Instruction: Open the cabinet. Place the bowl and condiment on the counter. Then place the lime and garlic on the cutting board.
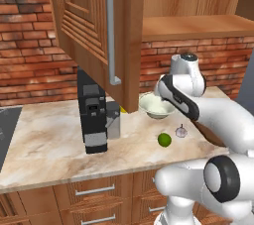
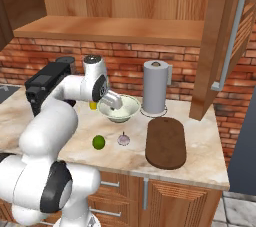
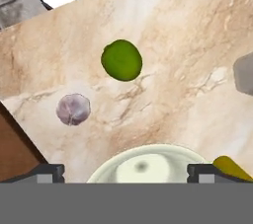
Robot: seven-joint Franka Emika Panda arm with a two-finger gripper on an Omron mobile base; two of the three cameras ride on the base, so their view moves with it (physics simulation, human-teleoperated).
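gripper (image 3: 126, 171) hung released above the bowl (image 3: 148, 166) resting on the counter (image 3: 188, 45); best to lift straight clear before seeking the lime (image 3: 121, 60)

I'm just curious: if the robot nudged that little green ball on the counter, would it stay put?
Probably not. The lime looks round and smooth, so it would likely roll across the flat counter. Its glossy skin may also slip between narrow fingers.

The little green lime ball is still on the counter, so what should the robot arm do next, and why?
Probably lift the open gripper off the cream-white bowl, now resting on the beige marble counter, and swing toward the small bright green lime. The lime and the whitish-pink garlic bulb still lie off the dark brown cutting board.
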